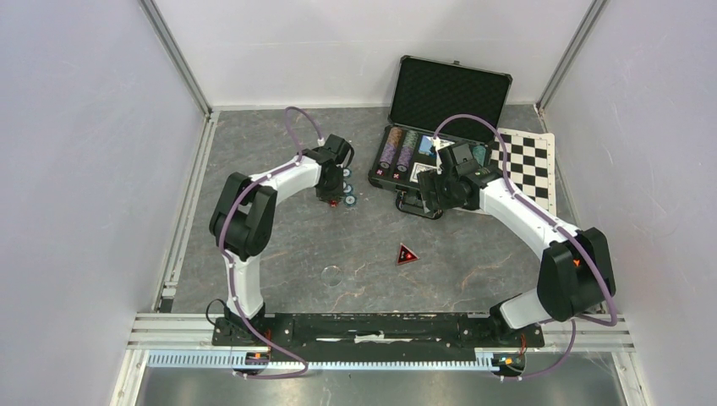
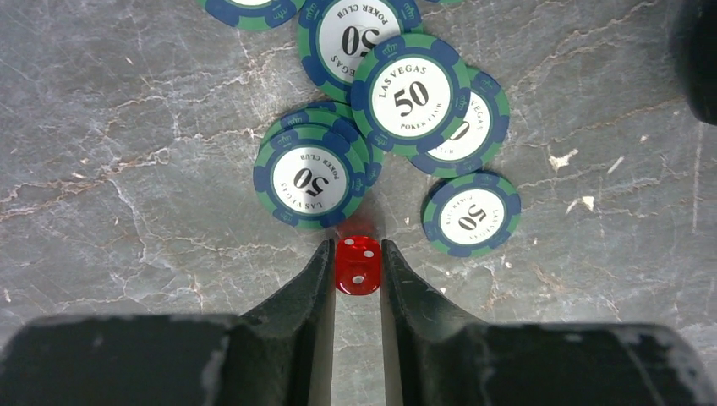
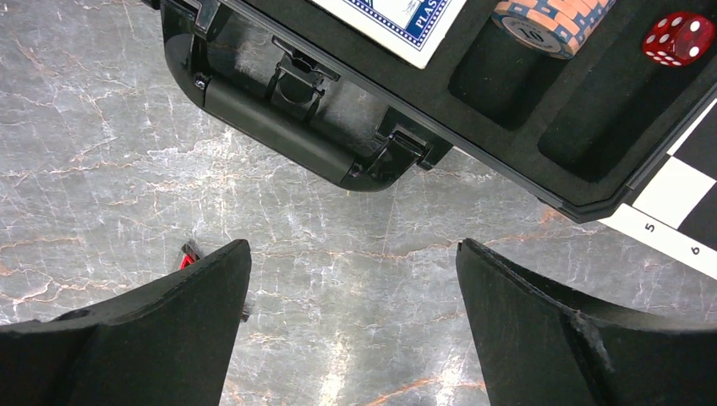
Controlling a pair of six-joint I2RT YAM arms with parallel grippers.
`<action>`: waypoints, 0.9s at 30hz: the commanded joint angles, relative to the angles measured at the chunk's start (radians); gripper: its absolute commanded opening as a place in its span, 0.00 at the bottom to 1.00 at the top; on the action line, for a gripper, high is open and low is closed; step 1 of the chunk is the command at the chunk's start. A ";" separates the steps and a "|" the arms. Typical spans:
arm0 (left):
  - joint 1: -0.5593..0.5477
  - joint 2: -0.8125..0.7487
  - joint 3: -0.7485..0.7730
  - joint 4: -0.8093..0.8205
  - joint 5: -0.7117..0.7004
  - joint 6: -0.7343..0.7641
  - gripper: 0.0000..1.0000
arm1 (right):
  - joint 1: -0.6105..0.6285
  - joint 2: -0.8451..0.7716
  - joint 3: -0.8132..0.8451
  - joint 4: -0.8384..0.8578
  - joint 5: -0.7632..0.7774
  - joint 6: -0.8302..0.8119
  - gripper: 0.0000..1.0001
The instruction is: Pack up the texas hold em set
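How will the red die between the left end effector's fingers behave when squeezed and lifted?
The red die looks hard and light, so it probably won't deform. Its glossy faces and rounded corners may let it pop out of the left end effector if squeezed off-centre. Nudged, it would likely tumble toward the chips beyond.

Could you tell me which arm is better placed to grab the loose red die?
Left: the left gripper straddles the red die; the right gripper hangs open by the case handle.

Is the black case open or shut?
Open. The lid stands up at the back, and chips and cards show inside the case.
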 commanded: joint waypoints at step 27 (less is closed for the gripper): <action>-0.031 0.095 0.327 0.252 0.587 -0.390 0.12 | -0.006 -0.129 -0.004 0.050 0.196 -0.028 0.96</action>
